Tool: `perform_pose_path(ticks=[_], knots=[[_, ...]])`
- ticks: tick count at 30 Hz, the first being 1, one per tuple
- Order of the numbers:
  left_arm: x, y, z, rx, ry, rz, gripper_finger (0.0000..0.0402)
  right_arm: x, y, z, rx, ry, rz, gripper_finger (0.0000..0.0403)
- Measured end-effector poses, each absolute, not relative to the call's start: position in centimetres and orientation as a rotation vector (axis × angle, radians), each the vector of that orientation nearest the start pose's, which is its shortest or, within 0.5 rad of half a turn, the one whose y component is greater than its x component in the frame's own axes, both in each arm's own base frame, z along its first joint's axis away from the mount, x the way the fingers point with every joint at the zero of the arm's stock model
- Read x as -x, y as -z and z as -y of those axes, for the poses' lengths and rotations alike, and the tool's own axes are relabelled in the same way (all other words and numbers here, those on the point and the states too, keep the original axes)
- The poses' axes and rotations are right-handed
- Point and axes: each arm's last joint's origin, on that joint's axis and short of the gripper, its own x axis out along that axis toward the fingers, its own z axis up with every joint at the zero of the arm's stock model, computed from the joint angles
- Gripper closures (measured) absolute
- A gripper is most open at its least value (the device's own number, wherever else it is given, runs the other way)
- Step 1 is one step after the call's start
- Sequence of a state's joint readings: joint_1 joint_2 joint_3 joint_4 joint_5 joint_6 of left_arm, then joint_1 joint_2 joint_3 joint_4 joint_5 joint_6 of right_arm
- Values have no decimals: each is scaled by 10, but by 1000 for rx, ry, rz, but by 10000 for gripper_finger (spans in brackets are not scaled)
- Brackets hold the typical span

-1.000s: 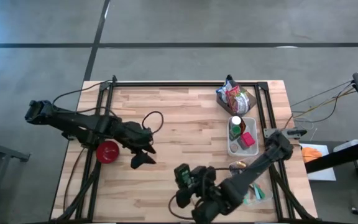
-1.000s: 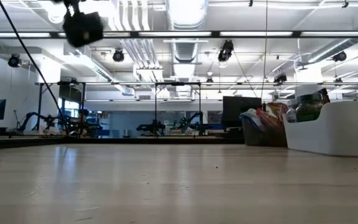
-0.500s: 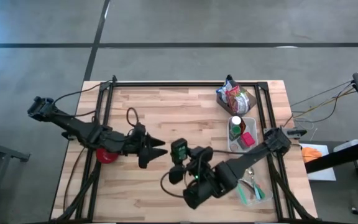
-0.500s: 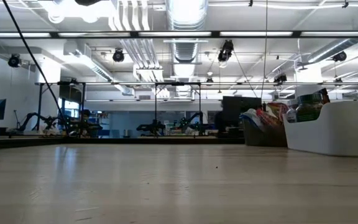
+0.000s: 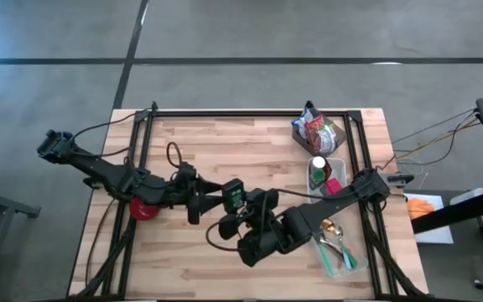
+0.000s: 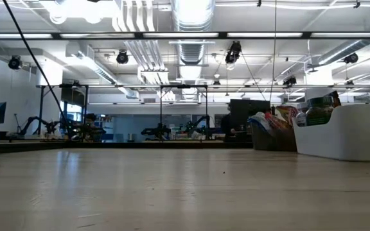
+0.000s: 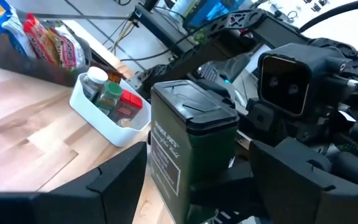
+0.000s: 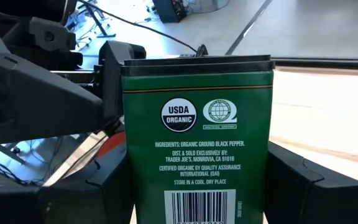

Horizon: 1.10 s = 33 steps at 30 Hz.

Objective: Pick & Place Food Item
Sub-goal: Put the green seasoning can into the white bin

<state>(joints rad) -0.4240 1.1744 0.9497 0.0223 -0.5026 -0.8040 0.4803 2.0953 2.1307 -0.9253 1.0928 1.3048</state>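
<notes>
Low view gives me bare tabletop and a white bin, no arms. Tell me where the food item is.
Observer: The green pepper tin is up over the middle of the table, gripped between the right gripper's fingers.
Operator: Report the left arm.
Observer: The left gripper faces the tin, its open fingers on either side of it with gaps showing.
Operator: List what the bin holds.
Observer: The white bin holds a white-capped jar, a green-capped jar and a red container.
</notes>
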Motion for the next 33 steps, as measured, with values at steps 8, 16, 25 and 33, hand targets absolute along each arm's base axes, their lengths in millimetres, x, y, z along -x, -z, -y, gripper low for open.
perform_pose_path(ticks=[8, 16, 25, 33], knots=[[-247, -330, 95, 711, -171, -129, 119, -413, -339, -179, -584, 816, -173, 154], [-247, -330, 95, 689, -166, -131, 126, -416, -340, -180, -534, 766, -222, 154], [-247, -329, 96, 683, -154, -148, 239, -420, -339, -181, -465, 755, -221, 154], [-247, -330, 96, 718, -125, -155, 233, -420, -340, -181, -458, 764, -205, 154]])
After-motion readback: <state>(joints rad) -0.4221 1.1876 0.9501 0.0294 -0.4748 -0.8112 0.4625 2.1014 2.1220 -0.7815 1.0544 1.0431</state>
